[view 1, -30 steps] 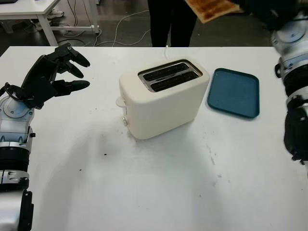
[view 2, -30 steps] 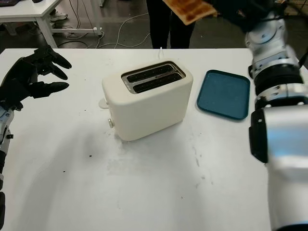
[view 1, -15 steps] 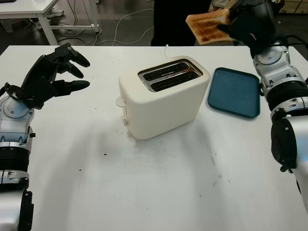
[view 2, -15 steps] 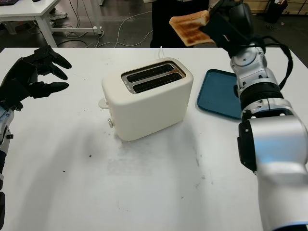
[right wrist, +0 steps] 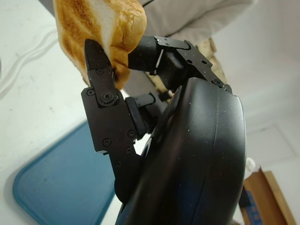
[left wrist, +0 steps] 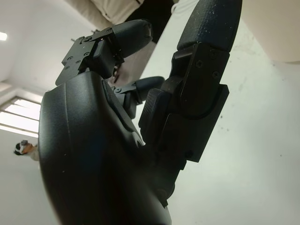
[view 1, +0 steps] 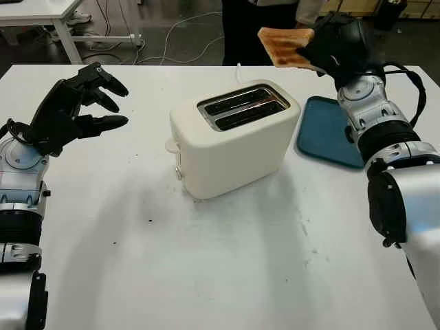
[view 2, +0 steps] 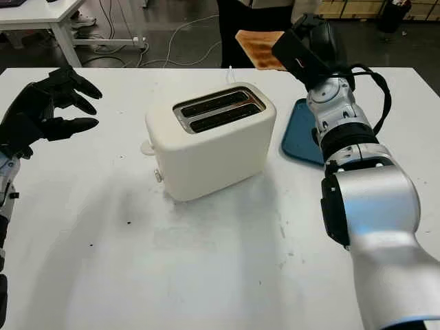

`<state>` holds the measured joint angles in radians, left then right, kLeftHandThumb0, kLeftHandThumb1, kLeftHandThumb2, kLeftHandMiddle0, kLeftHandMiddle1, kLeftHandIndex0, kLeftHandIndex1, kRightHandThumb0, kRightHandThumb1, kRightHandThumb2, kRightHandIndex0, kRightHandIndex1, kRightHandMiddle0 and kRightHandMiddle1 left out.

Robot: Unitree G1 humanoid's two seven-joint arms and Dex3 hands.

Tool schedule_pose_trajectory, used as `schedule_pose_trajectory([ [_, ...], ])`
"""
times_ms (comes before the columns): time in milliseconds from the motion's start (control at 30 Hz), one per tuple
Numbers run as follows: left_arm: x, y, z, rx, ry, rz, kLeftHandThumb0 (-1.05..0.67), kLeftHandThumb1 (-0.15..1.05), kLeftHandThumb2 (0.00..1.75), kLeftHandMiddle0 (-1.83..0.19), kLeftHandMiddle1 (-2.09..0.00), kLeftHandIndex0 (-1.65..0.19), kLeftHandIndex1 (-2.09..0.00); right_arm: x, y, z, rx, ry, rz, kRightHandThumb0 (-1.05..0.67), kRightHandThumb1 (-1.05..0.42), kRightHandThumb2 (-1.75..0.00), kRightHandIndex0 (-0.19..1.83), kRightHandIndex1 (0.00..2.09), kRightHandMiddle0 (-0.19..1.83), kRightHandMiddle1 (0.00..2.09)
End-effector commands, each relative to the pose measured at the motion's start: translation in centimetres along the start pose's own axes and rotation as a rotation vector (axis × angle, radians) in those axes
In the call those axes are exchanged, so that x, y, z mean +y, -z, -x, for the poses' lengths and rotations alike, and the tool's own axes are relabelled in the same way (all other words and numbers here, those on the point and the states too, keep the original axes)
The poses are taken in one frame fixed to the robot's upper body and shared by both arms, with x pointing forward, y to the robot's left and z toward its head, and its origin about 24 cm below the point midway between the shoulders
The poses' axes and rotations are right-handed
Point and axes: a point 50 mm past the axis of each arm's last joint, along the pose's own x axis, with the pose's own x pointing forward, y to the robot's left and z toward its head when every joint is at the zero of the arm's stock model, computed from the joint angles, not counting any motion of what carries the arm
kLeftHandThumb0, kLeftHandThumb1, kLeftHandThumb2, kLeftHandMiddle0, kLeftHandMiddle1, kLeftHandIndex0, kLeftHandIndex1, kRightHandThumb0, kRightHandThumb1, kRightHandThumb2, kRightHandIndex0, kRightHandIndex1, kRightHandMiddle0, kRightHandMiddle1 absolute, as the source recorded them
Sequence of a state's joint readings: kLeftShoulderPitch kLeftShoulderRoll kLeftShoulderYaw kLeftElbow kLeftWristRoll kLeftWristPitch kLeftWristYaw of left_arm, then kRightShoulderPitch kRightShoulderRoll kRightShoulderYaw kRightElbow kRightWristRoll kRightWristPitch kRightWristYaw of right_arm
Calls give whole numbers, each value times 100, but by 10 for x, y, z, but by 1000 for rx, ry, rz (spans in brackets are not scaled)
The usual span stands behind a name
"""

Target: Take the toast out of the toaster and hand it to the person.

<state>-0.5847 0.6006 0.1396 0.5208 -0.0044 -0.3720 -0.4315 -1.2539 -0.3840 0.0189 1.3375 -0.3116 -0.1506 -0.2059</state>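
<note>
While the toast (view 1: 286, 47) sits pinched between my right hand's (view 1: 338, 47) fingers (right wrist: 104, 96), raised above the far edge of the table (view 1: 220, 261) behind the toaster (view 1: 232, 137), I judge the weak point to be the grip itself. My fingers close on one edge of the slice only, and most of it sticks out to the side, tilted. Bread is soft; if I squeeze harder it may crumple or tear, and if I ease off before the person (view 1: 254, 20) has it, it could tip out and fall onto the table or the floor beyond.

Both toaster slots look empty, so what is left is the handover. The person stands just past the table's far edge, close to the slice, but I see no hand of theirs reaching for it, so opening now would be too early, I think.

Under my right forearm lies the blue tray (view 1: 328, 134), just beside the toaster; a careless drop of the arm could knock it or nudge the toaster.

My left hand (view 1: 72, 106) hangs open above the table's left side, well apart from everything, holding nothing.
</note>
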Motion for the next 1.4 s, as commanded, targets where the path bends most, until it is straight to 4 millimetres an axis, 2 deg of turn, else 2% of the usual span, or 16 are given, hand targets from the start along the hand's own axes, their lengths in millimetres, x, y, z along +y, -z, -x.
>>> schedule_pose_trajectory([
  [0, 1, 2, 2, 10, -3, 6, -105, 92, 2, -30, -148, -25, -139, 2, 1, 0, 41, 11, -22, -36, -92, -17, 60, 172, 57, 171],
  [67, 1, 2, 2, 12, -4, 5, -105, 92, 1, -31, -148, -25, -139, 3, 1, 0, 40, 9, 20, -37, -92, -20, 46, 170, 51, 171],
  [100, 1, 2, 3, 13, -5, 4, -105, 92, 1, -30, -148, -25, -138, 4, 1, 0, 30, 12, 17, -36, -92, -19, 47, 170, 52, 170],
  [167, 1, 2, 3, 12, -9, -2, -105, 92, 1, -30, -148, -25, -138, 5, 1, 1, 23, 9, -15, -32, -92, -17, 58, 173, 55, 165],
  [267, 1, 2, 3, 7, -10, -1, -105, 92, 2, -30, -148, -25, -138, 5, 1, 1, 39, 16, -44, -35, -92, -14, 72, 174, 53, 171],
  [367, 1, 2, 3, 7, -6, 6, -105, 92, 2, -30, -149, -25, -138, 3, 1, 0, 53, 18, -56, -35, -92, -13, 75, 175, 50, 174],
  [467, 1, 2, 3, 8, -6, 7, -105, 92, 1, -30, -148, -25, -138, 2, 2, 0, 50, 15, -74, -35, -92, -16, 62, 175, 49, 174],
  [500, 1, 2, 3, 9, -5, 5, -105, 92, 1, -30, -148, -25, -138, 2, 1, 0, 47, 17, -85, -33, -92, -16, 72, 175, 54, 175],
  [667, 1, 2, 3, 9, -9, 3, -105, 92, 1, -30, -148, -25, -138, 0, 2, 0, 32, 21, -33, -35, -92, -17, 83, 175, 65, 175],
  [767, 0, 2, 3, 12, -10, 6, -105, 92, 1, -31, -148, -26, -138, 0, 1, 0, 24, 25, -37, -35, -92, -15, 67, 174, 63, 169],
  [900, 0, 3, 3, 10, -13, 13, -105, 92, 0, -31, -148, -26, -138, 1, 2, 0, 38, 18, -63, -35, -92, -12, 73, 174, 60, 173],
  [967, 0, 3, 3, 13, -12, 15, -105, 91, 0, -32, -147, -26, -137, 1, 2, 0, 47, 18, -65, -39, -92, -9, 66, 174, 62, 160],
  [1067, 0, 3, 4, 18, -14, 9, -105, 92, 0, -32, -147, -26, -137, 2, 2, 0, 46, 16, -34, -39, -92, -12, 71, 174, 46, 167],
  [1167, 0, 4, 5, 20, -15, 5, -105, 91, 0, -32, -146, -26, -137, 2, 2, 0, 41, 6, -12, -39, -92, -16, 66, 175, 53, 173],
  [1233, 0, 3, 5, 23, -18, 2, -105, 92, 0, -32, -146, -26, -138, 2, 2, 0, 28, 8, -6, -39, -92, -15, 55, 175, 62, 174],
  [1367, 0, 3, 5, 26, -21, 8, -105, 91, 0, -32, -146, -26, -137, 2, 1, 0, 24, 9, 1, -38, -92, -13, 71, 175, 62, 175],
])
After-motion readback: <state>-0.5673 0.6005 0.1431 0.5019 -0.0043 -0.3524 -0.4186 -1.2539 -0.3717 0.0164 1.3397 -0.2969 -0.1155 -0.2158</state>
